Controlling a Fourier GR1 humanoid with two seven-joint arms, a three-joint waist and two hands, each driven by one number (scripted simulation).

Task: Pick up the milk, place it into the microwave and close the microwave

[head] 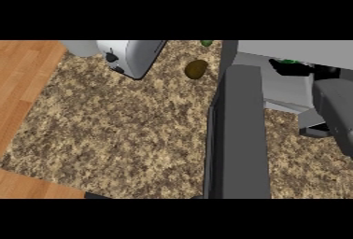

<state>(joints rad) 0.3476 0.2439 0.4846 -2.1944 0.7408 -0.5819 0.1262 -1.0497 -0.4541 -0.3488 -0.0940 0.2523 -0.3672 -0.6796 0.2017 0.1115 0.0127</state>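
The microwave (pixel 296 49) stands at the right with its dark door (pixel 238 135) swung wide open toward me. My right forearm (pixel 334 112) reaches into the cavity from the lower right. My right hand (pixel 298 69) shows only as a black shape under the microwave's top edge. A small green bit (pixel 290 61) peeks out beside it, perhaps part of the milk; the rest of the milk is hidden. My left hand shows nowhere.
A silver toaster (pixel 131 56) sits at the back left of the granite counter (pixel 117 130). A brown oval fruit (pixel 196 68) lies just left of the door, with a green object (pixel 207 43) behind it. Wooden floor (pixel 21 79) borders the counter's left.
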